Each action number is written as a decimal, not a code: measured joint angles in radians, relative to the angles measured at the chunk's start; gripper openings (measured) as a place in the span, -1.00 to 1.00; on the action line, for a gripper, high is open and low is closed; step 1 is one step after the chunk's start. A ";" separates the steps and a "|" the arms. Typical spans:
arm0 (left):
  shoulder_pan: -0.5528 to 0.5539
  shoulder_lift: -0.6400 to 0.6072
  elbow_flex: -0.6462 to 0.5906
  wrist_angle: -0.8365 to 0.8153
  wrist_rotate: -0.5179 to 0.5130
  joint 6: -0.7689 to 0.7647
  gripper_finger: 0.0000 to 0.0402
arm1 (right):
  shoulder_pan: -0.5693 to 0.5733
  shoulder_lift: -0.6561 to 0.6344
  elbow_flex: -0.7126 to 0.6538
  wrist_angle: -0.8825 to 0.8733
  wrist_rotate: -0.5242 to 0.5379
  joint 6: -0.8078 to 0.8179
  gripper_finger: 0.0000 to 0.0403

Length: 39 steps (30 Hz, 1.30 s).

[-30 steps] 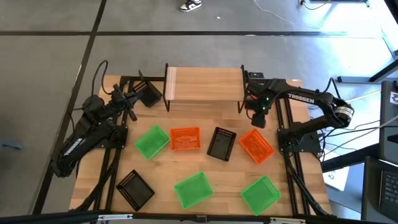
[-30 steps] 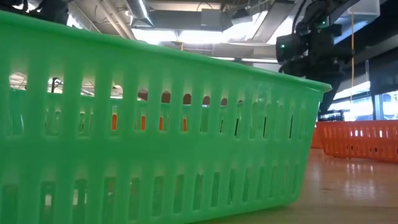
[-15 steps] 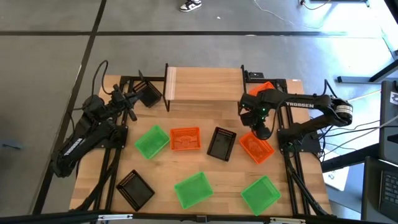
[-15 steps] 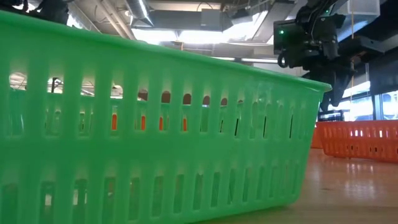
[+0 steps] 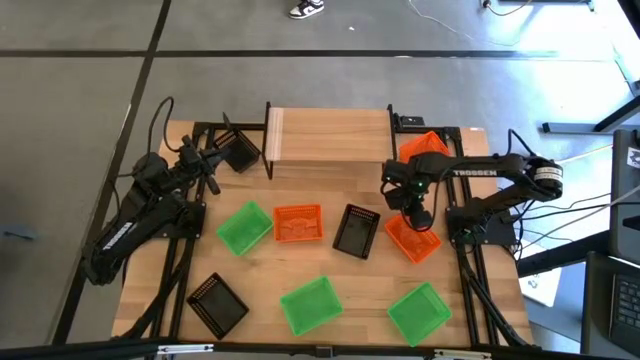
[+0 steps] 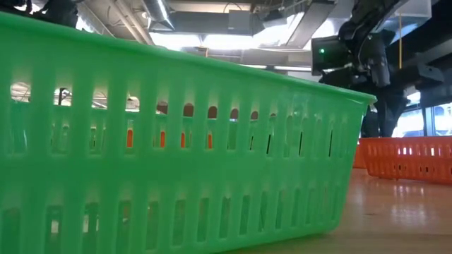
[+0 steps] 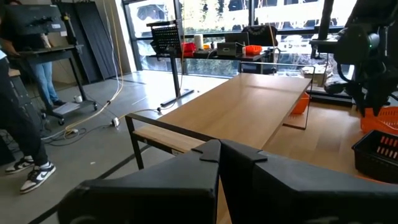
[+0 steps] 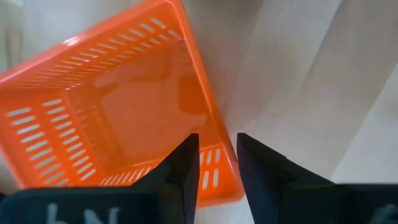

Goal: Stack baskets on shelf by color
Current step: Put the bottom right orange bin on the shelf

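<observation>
Right hand point(image 8: 216, 163), fingers parted, is positioned astride the rim of an orange basket point(image 8: 118, 112) near the tabletop's right edge; light, stiff plastic, best pinched by its wall.

Two dark jointed arms, the right arm point(image 5: 490, 170) lettered TROSSEN in white with a green light glowing at its wrist, the left arm point(image 5: 140, 215) trailing black cables from its base

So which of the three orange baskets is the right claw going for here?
The angled one on the table's right side, directly under the open right claw. The second orange basket sits mid-table; the third lies right of the shelf.
</observation>
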 joint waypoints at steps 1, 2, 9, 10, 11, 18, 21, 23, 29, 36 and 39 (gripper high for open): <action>0.000 0.000 0.000 0.000 0.000 0.000 -1.00 | 0.000 0.000 -0.010 0.018 0.000 0.000 -0.47; 0.000 0.000 0.000 0.000 0.000 0.000 -1.00 | 0.000 0.000 -0.020 0.042 0.000 0.000 -0.47; 0.000 0.000 0.000 0.000 0.000 0.000 -1.00 | 0.001 0.001 -0.059 0.184 -0.009 0.024 -0.50; 0.000 0.000 0.000 0.000 0.000 0.000 -1.00 | 0.001 0.001 -0.059 0.192 -0.009 0.025 -0.54; 0.000 0.000 0.000 0.000 0.000 0.000 -1.00 | 0.001 0.001 -0.059 0.200 -0.009 0.028 -0.59; 0.000 0.000 0.000 0.000 0.000 0.000 -1.00 | 0.001 0.001 -0.058 0.224 -0.018 0.190 -0.94; 0.000 0.000 0.000 0.000 0.001 0.000 -1.00 | 0.001 -0.005 -0.058 0.221 -0.056 0.266 -0.97; 0.000 0.000 0.000 0.000 0.007 0.000 -1.00 | 0.005 -0.011 -0.048 0.197 -0.078 0.313 -0.97; 0.000 0.047 0.068 -0.012 0.028 -0.001 -1.00 | 0.008 -0.021 0.063 0.057 -0.079 0.362 -0.99; -0.001 0.227 0.267 -0.207 0.057 0.050 -1.00 | 0.011 -0.022 0.228 -0.079 -0.046 0.367 -0.99; -0.010 0.320 0.346 -0.300 0.074 0.046 -1.00 | 0.011 -0.022 0.316 -0.144 -0.026 0.391 -0.99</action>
